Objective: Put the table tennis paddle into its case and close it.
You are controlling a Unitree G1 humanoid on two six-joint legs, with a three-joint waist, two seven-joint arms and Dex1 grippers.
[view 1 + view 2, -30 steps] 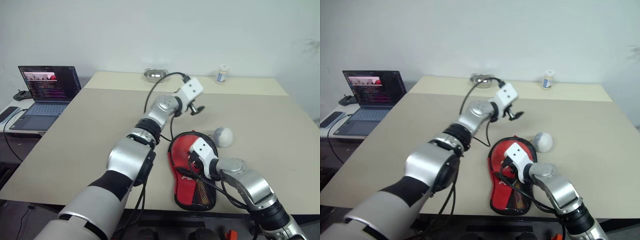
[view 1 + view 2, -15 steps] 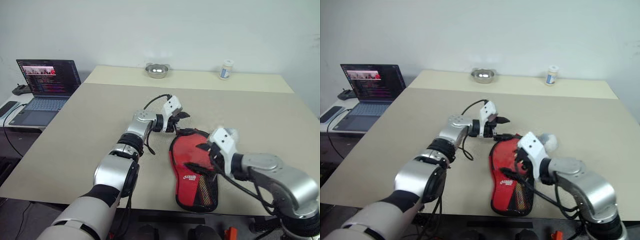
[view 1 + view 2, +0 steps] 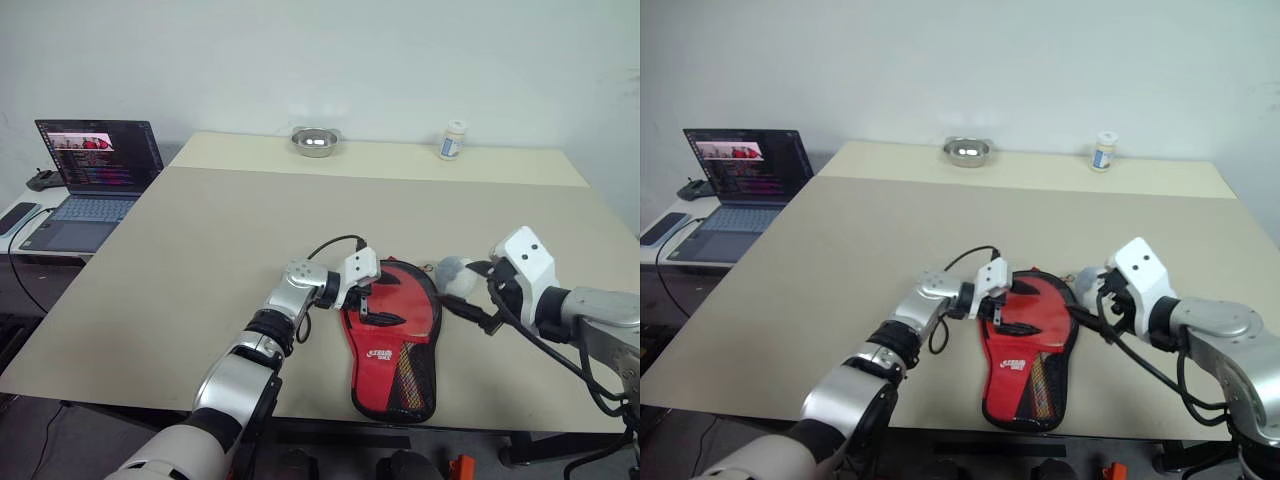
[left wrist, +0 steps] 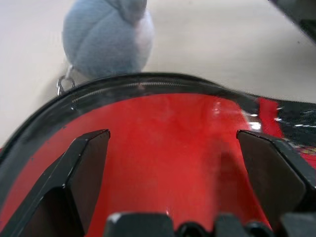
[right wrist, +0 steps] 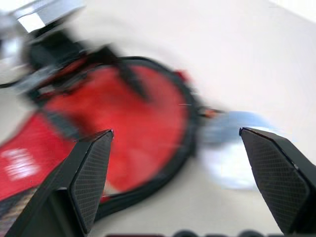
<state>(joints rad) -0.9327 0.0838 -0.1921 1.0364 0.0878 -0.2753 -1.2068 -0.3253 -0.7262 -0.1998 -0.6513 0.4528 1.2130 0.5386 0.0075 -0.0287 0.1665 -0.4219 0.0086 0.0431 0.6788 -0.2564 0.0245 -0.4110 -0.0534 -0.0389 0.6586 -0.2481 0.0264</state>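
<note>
2 grippers we see, both w/ fingers apart: left gripper [image 3: 372,297] over the case [image 3: 392,340] at centre frame, right gripper [image 3: 482,290] right of it, nothing held.

- I see the case [image 3: 392,340] flat near the table's front edge, red side up, black rim; white logo and mesh pocket toward me
- I can't make out the paddle

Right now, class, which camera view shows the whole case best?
The left eye view: the case lies whole on the table, round end to mesh pocket. The right eye view matches it. Both wrist views catch just part of it.
</note>
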